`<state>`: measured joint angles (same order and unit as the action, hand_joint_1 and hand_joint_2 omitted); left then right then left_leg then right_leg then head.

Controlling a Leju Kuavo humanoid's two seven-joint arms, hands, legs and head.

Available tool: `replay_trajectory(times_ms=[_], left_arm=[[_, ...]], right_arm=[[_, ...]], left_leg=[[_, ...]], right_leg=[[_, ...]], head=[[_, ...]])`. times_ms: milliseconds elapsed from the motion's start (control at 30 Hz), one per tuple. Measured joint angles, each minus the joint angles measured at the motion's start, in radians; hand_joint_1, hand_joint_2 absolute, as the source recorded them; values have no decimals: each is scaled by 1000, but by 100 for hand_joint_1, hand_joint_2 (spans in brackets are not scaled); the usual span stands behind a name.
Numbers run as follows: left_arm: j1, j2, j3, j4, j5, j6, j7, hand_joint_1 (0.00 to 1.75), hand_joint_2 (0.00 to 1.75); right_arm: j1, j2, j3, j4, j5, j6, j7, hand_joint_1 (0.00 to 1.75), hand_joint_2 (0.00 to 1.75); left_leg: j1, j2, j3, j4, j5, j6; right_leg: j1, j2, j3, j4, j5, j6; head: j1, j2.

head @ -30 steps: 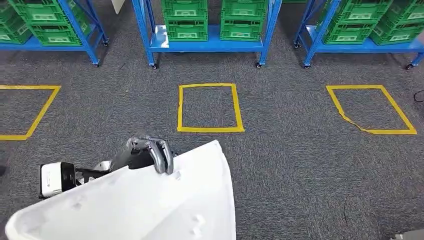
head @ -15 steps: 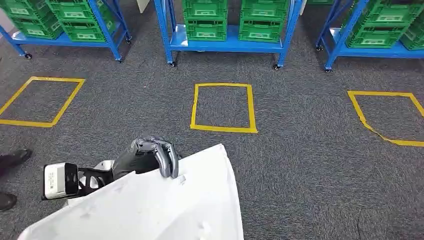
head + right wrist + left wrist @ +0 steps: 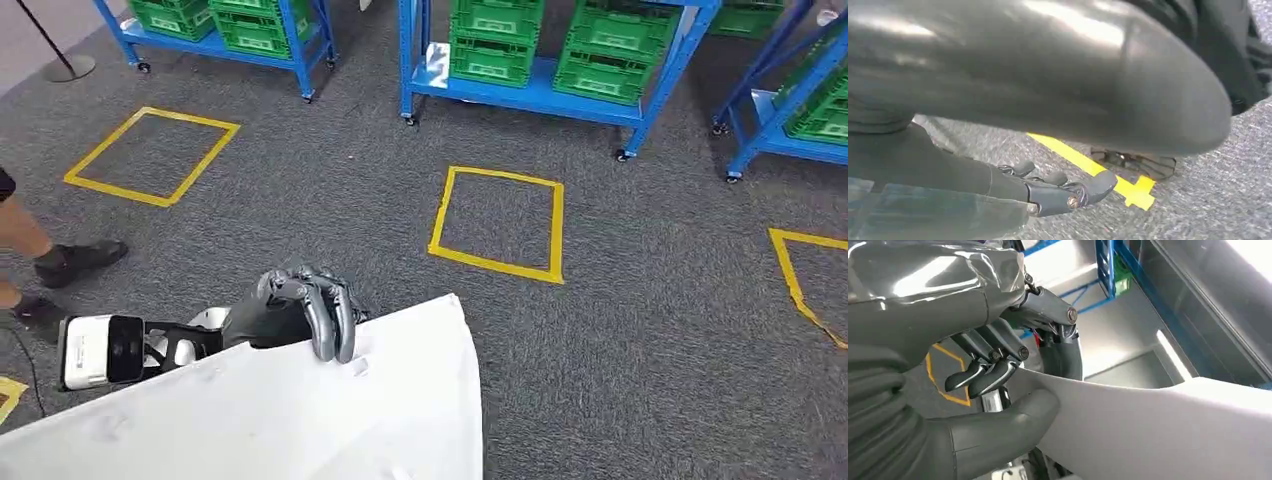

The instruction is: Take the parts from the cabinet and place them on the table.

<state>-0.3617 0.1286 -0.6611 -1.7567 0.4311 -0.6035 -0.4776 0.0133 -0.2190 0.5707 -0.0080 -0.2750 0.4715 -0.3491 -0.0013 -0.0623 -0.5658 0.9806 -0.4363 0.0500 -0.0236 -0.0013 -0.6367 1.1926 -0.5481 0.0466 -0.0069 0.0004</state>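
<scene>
A: Where is the part?

B: The large white panel sits low in the head view, carried in front of the robot's body over the grey carpet. The left hand grips its upper edge, dark fingers hooked over the rim and the thumb pressing from the other side, as the left wrist view shows.

A: And the right hand?

B: The right hand hangs near the floor, fingers fairly straight and apart, with nothing in it.

A: Which step is this, in your judgement?

B: The carrying stage. The panel is out of the cabinet and no surface is in sight, so the next move calls for turning and walking toward it while keeping the grip firm, since one hand bears a wide, thin sheet.

A: Anything around?

B: Blue racks with green crates, yellow tape squares, and a person's legs at the left edge.
</scene>
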Motion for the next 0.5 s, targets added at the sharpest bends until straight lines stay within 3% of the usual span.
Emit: replay_trajectory(times_ms=[33, 67, 100, 133, 200, 233, 267, 300, 333, 400, 433, 467, 500], left_arm=[[0, 0, -2, 0, 0, 0, 0, 175, 175], [-1, -1, -2, 0, 0, 0, 0, 175, 175], [-3, 0, -3, 0, 1, -1, 0, 175, 175], [-4, -3, -6, 0, 3, -3, -1, 175, 175], [-6, -2, -8, -1, 14, -21, -10, 175, 175], [-7, -2, -11, -1, 24, -33, -14, 175, 175], [-8, -4, -12, -2, 31, -41, -17, 175, 175], [-16, -6, -14, -5, 40, -48, -18, 175, 175], [-25, -10, -16, -6, 50, -55, -17, 175, 175], [-32, -20, -26, -8, 66, -58, -11, 175, 175], [-31, -23, -31, -8, 72, -58, -6, 175, 175], [-32, -23, -35, -8, 75, -60, -3, 175, 175], [-34, -25, -38, -8, 77, -61, 0, 175, 175]], right_arm=[[-1, -3, 0, -1, 0, 0, 0, 0, 0], [0, -3, 1, -2, 0, -1, 0, 0, 0], [0, -1, 2, -2, 2, -2, 0, 0, 0], [-2, -3, 3, -2, 3, -3, -1, 0, 0], [-4, -3, 9, -5, 23, -8, -1, 0, 0], [-4, -4, 16, -11, 39, -10, 0, 0, 0], [-4, -6, 21, -15, 50, -16, 1, 0, 0], [-2, -11, 29, -19, 62, -22, 3, 0, 0], [-2, -14, 34, -21, 72, -27, 3, 0, 0], [4, -24, 48, -29, 86, -35, 5, 0, 0], [4, -27, 53, -30, 90, -39, 6, 0, 0], [4, -30, 57, -32, 93, -39, 7, 0, 0], [4, -33, 58, -36, 94, -40, 7, 0, 0]], left_leg=[[2, -14, 0, 8, -3, -5], [3, -24, -6, 18, -8, -13], [-5, -35, -17, 26, -9, -21], [-4, -42, -25, 31, -7, -23], [1, -58, -30, 27, 0, -34], [3, -68, -34, 31, -1, -37], [1, -36, -38, 42, -9, -42], [-3, 12, -55, 77, -35, -47], [0, 36, -82, 137, -69, -51], [4, 57, -161, 314, -144, -54], [5, 60, -182, 360, -151, -53], [4, 60, -175, 348, -136, -49], [3, 62, -145, 288, -103, -42]], right_leg=[[-7, 14, 55, -115, 46, 13], [-16, 55, 88, -192, 61, 17], [-7, 75, 84, -185, 60, 5], [-9, 65, 83, -179, 62, -9], [-2, 50, 80, -177, 62, -18], [-11, 38, 81, -178, 65, -24], [-11, 28, 82, -179, 68, -29], [-10, 19, 82, -179, 66, -34], [-6, 11, 82, -179, 66, -39], [0, -16, 80, -179, 65, -40], [3, -30, 80, -179, 64, -41], [6, -41, 80, -179, 64, -42], [11, -52, 80, -179, 64, -42]], head=[[0, 0], [2, 0], [7, 0], [4, 0], [4, 0], [4, 0], [5, 0], [-4, 0], [-7, 0], [-7, 0], [-7, 0], [-7, 0], [-7, 0]])
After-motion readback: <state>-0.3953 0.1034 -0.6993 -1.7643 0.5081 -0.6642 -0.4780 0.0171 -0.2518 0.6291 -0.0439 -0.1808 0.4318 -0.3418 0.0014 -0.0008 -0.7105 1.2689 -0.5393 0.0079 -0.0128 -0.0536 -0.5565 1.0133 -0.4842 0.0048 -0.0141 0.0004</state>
